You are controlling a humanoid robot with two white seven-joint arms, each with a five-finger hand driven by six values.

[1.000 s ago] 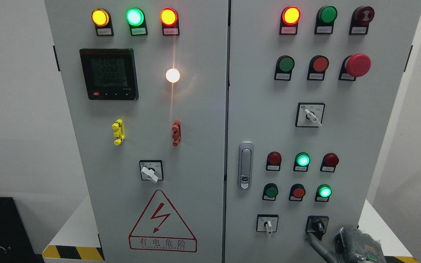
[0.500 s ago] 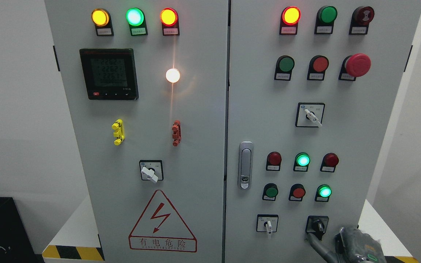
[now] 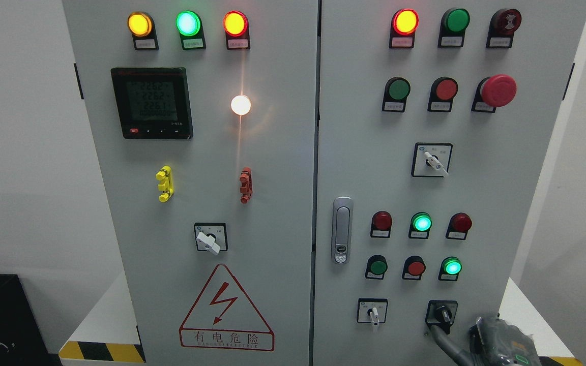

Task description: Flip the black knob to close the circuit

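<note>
Grey steel made up the cabinet (image 3: pixel 272 203) in front of us, its two doors crowded with lamps, buttons and switches. We found the black knob (image 3: pixel 443 313) at the bottom right of the right-hand door, on a black square plate, its handle pointing down and slightly to the right. Just to its left sat a white selector switch (image 3: pixel 373 312) with its lever hanging straight down.

Our right hand (image 3: pixel 496 340) came in at the lower right corner, wrapped in a grey, crinkled covering. One long finger (image 3: pixel 443 339) reached up and to the left, its tip just below the knob's plate; we could not tell whether it touched the knob. Most of the fingers lay beyond the frame's bottom edge, so we could not tell whether they were spread or curled. They gripped nothing that we could see.

Above the knob two green lamps (image 3: pixel 421 222) glowed among dark red and green buttons. Higher up we saw a red mushroom button (image 3: pixel 498 90), and on the left door a digital meter (image 3: pixel 151 102) and a bright white lamp (image 3: pixel 240 104).
</note>
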